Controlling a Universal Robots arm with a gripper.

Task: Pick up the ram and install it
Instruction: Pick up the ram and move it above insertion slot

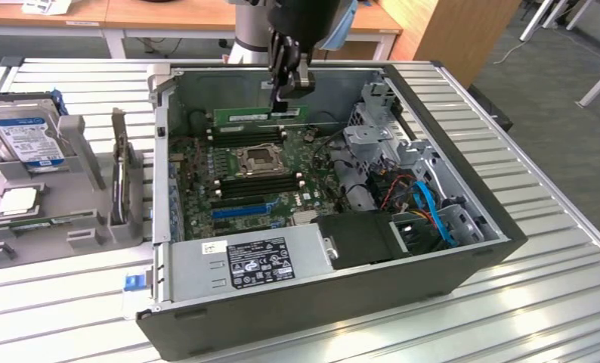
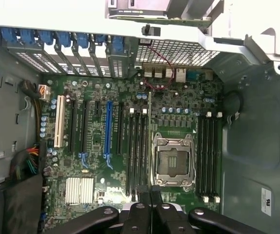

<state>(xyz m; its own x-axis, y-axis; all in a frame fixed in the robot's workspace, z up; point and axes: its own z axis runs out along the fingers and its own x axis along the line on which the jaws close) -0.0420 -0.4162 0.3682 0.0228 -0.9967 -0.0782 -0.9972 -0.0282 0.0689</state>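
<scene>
Pincer (image 1: 278, 104) seemingly clamps ram (image 1: 242, 115) above motherboard (image 1: 204, 162), its grip point obscured.

You work at a silver metal table (image 1: 542, 302) with long grooves running across it. Light shines bright on its corner at the exterior view's right. Behind it you see light brown wooden desks (image 1: 179, 15). A tall wooden cabinet (image 1: 451, 30) stands at the exterior view's right. The floor (image 1: 552, 83) there is dark grey, and a thin white cable (image 1: 510, 47) lies on it. White table legs (image 1: 598, 68) stand farther back.
</scene>
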